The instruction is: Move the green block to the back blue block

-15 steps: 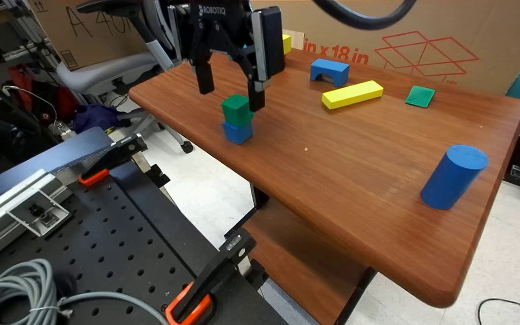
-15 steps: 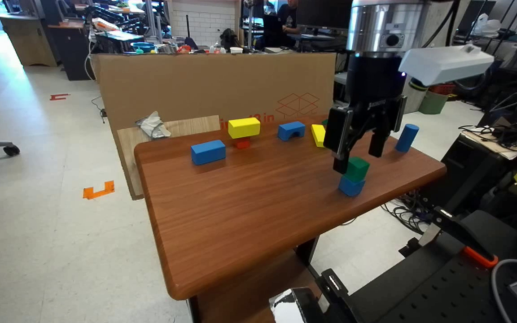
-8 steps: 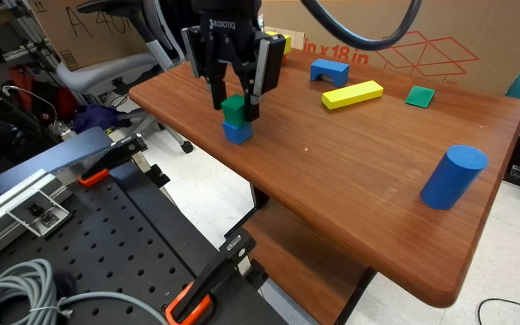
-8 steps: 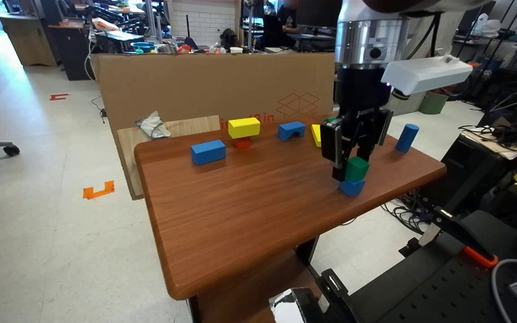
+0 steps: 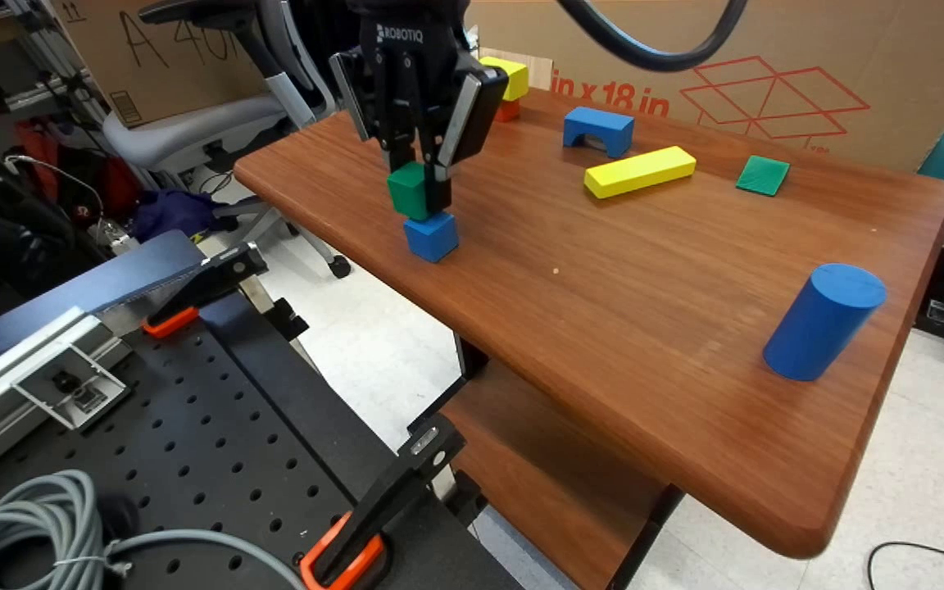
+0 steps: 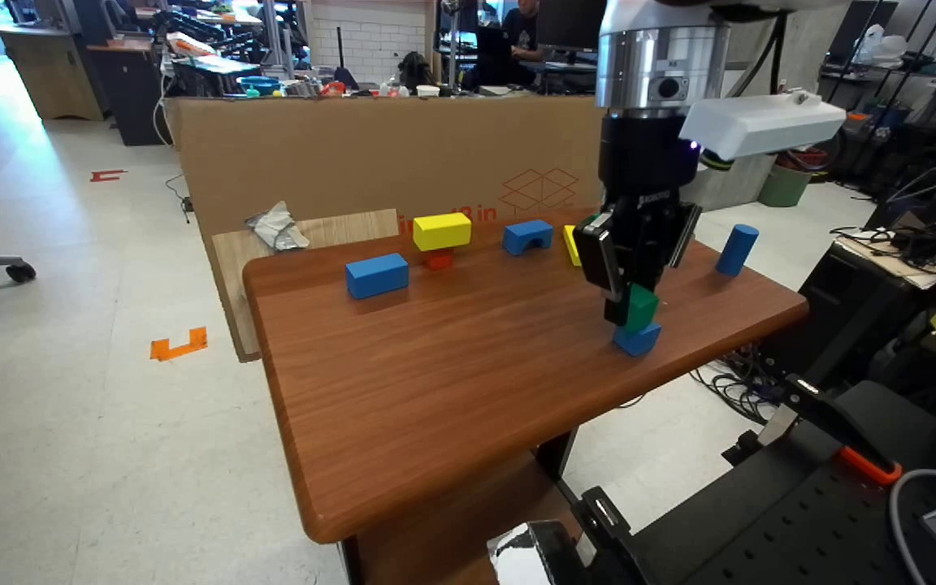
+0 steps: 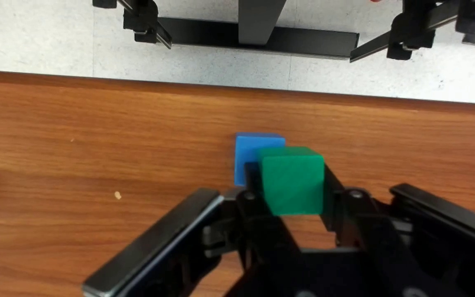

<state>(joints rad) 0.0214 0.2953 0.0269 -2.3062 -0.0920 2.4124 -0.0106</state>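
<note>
My hand point(image 7: 292, 178) grasps the green block point(image 5: 408, 191), a small dark cube held between two black fingers point(image 5: 438, 195), one on either side of it. The green block is above the small blue cube point(image 5: 431, 237) and out of line with it: in the wrist view it covers the cube's lower right part, leaving blue visible along the top and left. Whether the two touch, I cannot tell. The small blue cube sits on the counter point(image 5: 644, 279), near one edge.

In an exterior view, the oblong blue block point(image 6: 377, 277) lies on the same counter, well apart from my hand, just left of a yellow block point(image 6: 442, 232) that rests on a red block point(image 6: 438, 259). To the right of this pair stands the blue arch point(image 6: 527, 230), its hollow facing down. In an exterior view, the yellow bar point(image 5: 641, 172) lies near the arch, the flat green piece point(image 5: 763, 175) lies to the right of the bar, and the blue cylinder point(image 5: 824, 322) stands on end near the counter's right side. In both exterior views, a cardboard panel point(image 6: 387, 154) with red print rises behind the counter.
</note>
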